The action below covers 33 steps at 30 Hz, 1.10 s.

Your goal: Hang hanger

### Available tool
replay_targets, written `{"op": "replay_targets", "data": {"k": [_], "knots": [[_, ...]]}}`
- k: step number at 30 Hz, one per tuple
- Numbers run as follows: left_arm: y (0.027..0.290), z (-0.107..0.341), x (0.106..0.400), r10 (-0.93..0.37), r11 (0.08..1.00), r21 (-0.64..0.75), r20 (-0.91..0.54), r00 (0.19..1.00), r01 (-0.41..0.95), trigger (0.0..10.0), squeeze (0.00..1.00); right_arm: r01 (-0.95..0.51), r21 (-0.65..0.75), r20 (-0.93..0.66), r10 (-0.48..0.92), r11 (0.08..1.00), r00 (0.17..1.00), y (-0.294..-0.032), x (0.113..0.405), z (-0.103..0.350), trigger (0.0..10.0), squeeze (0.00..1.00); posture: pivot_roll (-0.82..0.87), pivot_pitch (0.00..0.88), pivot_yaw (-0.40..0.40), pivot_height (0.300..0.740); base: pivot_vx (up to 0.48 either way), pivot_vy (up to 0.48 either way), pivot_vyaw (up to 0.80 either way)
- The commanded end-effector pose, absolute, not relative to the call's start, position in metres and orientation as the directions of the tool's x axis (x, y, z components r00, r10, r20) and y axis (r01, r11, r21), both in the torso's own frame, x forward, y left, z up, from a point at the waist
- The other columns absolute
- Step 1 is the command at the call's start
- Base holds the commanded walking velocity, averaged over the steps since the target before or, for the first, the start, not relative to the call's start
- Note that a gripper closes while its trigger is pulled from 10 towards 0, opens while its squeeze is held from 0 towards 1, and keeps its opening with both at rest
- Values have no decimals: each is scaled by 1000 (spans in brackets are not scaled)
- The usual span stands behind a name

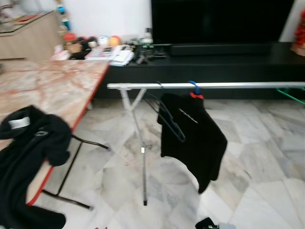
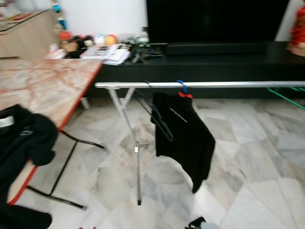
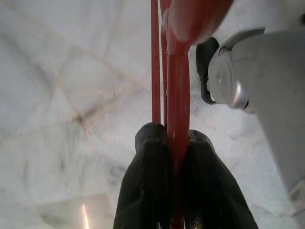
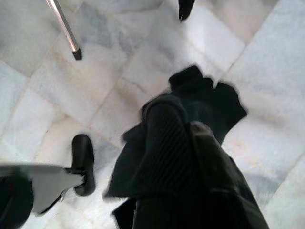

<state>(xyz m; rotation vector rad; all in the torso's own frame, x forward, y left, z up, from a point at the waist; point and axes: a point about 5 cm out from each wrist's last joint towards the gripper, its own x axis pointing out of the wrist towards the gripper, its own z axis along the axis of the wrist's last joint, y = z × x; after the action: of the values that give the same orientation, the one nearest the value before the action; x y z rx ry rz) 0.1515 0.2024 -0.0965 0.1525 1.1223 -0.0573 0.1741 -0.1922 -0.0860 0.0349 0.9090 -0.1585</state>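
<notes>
1. A silver drying rack rail (image 1: pixel 205 86) spans the marble floor, a black garment (image 1: pixel 193 136) hanging from it on a blue-hooked hanger (image 1: pixel 193 87).
2. Left gripper (image 3: pixel 177 143) clamps a red hanger (image 3: pixel 177 95).
3. Right gripper (image 4: pixel 183 138) grips black cloth (image 4: pixel 209 100).
4. Beside the rail, another black garment (image 1: pixel 33 143) drapes the tabletop (image 1: pixel 52 83).

No readable text anywhere. Black garment (image 1: pixel 193 136) hanging on the drying rack rail (image 1: pixel 205 86) has a thin white print line across its chest, too blurred to read. Black garment on the table (image 1: pixel 28 143) at 9 o'clock carries a white neck tag (image 1: pixel 19 123), blank at this sharpness. Books (image 1: pixel 112 53) on the TV bench: covers illegible.
</notes>
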Motion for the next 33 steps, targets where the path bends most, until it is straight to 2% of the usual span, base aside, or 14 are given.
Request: {"op": "replay_targets", "data": {"k": [1,33], "knots": [[204,-99,145,34,987,94,-913,407,128,10000,0,157,-44,-788,-131,987,601,-194,171,-87,10000,0,43,28,29,740,-274,0,0],[205,-99,145,34,988,93,-913,407,126,10000,0,143,-49,-782,-127,989,610,-194,173,-86,10000,0,48,29,29,740,-278,0,0]]}}
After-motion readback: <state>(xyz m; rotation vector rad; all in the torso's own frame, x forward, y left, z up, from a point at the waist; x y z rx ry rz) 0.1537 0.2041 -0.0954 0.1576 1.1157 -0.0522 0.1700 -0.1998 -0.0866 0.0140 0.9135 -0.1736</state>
